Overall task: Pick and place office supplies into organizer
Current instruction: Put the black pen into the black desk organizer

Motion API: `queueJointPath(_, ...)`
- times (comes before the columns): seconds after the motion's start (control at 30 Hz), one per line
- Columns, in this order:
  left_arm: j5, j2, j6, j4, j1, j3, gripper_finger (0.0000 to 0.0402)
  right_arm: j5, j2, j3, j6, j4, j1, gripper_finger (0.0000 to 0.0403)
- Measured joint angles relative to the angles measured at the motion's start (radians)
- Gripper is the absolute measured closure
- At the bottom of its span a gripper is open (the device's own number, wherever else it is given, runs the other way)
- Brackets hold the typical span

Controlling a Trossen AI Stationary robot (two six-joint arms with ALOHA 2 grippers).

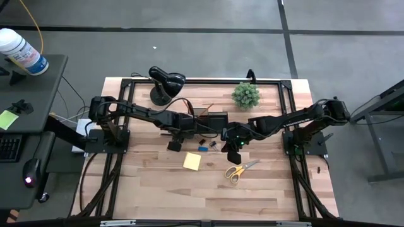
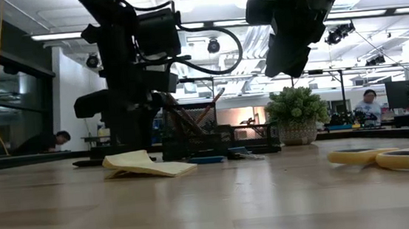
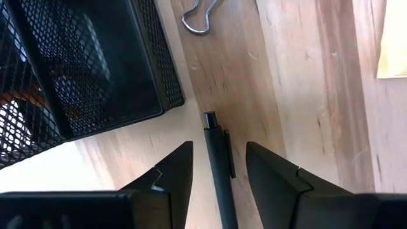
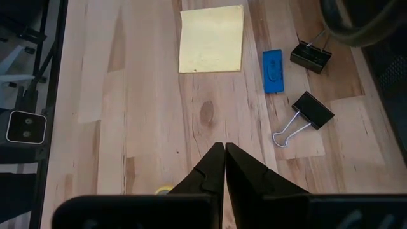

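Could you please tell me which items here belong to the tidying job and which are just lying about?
Job: mesh organizer, dark pen, sticky-note pad, scissors, blue block, binder clips.

Lying about: potted plant, desk lamp, white bottle.

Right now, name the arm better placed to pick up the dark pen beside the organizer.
Left. The left gripper is open and straddles the dark pen beside the organizer. The right gripper is shut, over bare wood.
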Motion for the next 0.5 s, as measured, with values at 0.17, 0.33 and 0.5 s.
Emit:
queueJointPath(0.17,-0.022,0.016,-0.001,0.004,0.000,0.000,0.0268,0.001,0.000,0.000,0.000,0.000,0.000,0.0392)
queueJointPath(0.33,-0.027,0.040,-0.017,0.004,-0.008,0.003,0.0268,0.002,0.000,0.000,0.000,-0.001,0.000,0.0392)
queueJointPath(0.5,-0.062,0.042,-0.019,0.002,-0.024,0.002,0.0274,0.006,0.000,0.000,0.000,-0.003,0.000,0.0392)
